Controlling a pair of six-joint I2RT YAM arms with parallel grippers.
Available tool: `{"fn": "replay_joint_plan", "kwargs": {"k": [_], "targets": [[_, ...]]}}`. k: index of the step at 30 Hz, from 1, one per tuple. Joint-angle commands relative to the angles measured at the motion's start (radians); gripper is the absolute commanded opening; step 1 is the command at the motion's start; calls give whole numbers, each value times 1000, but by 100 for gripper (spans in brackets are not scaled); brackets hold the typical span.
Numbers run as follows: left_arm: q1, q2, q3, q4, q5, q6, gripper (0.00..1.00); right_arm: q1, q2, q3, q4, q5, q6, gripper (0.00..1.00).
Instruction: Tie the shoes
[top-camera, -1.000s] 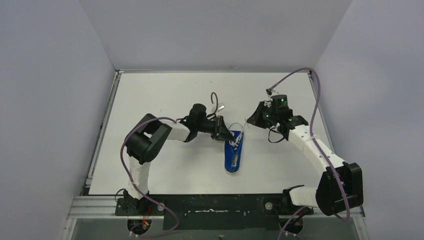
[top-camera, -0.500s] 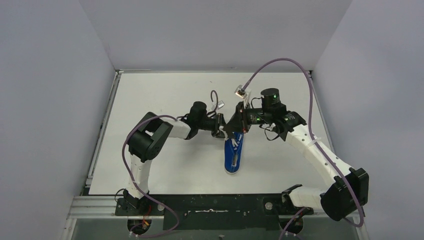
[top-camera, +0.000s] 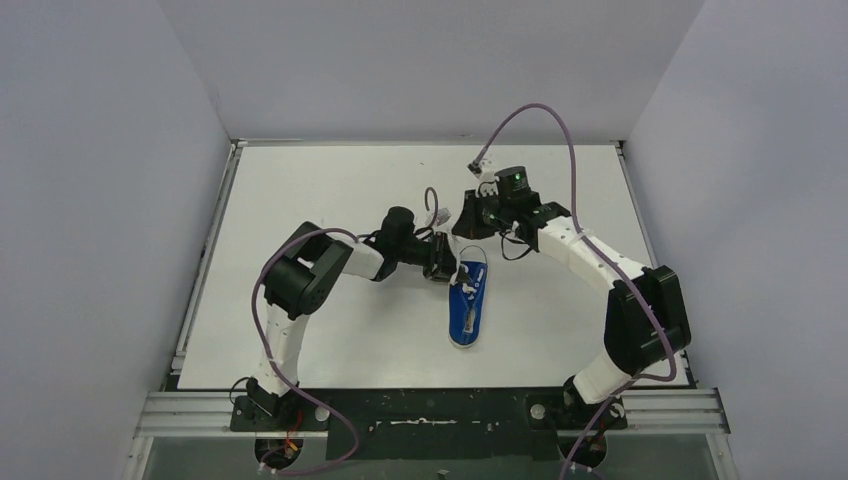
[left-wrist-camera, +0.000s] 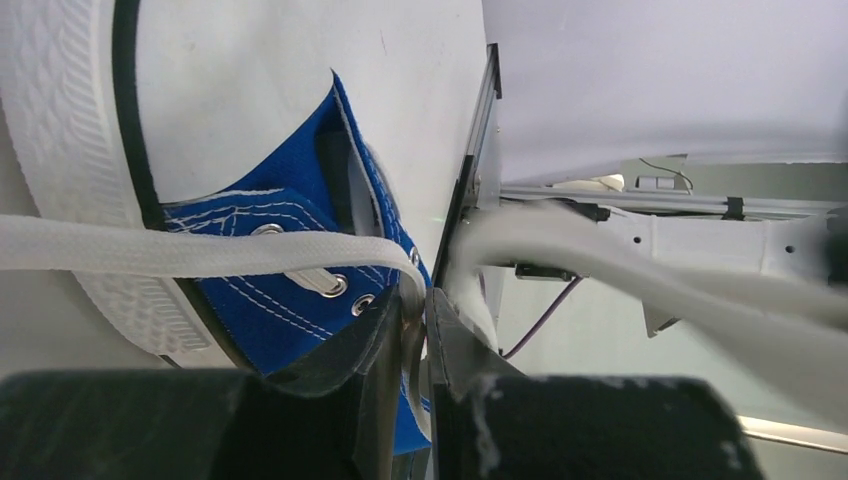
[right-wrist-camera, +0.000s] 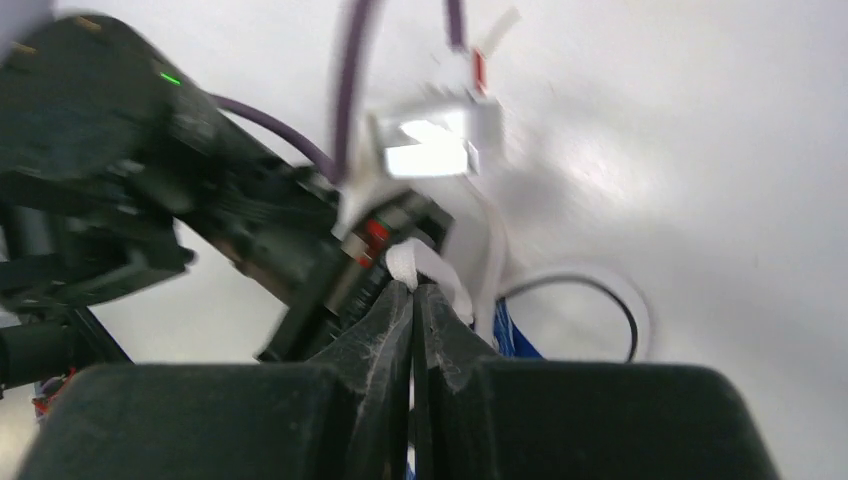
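Both grippers pinch the laces (left-wrist-camera: 200, 252) at the blue sneaker (top-camera: 467, 310).
The sneaker lies mid-table (top-camera: 330, 190). The left gripper (left-wrist-camera: 420, 305), just left of its far end, has jaws nearly together on one strand. The right gripper (right-wrist-camera: 412, 285), just beyond that end, is clamped on another.

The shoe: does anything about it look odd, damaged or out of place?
Nothing looks damaged or spilled. The sneaker lies on the table with its laces untied, the left gripper and the right gripper each pinching one.
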Motion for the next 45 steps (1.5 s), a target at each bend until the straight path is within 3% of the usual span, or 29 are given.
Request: {"fn": "replay_joint_plan", "kwargs": {"k": [1,7,13,27,38,45], "targets": [[9,8,31,108,48,-30,12,-29,-59,-96,-30,124,133,0],[8,20,27,199,56,-97,17,-45,-138,-228,-18,145,293,0],[8,-2,7,187,52,-84,20,-42,-193,-344,62,167,417,0],[18,-34,-17,210,42,-88,24,-60,-227,-348,44,187,601,0],[21,-28,10,253,57,-124,7,-62,-217,-379,75,185,712,0],[21,-25,20,270,68,-136,4,-66,-210,-414,78,202,750,0]]}}
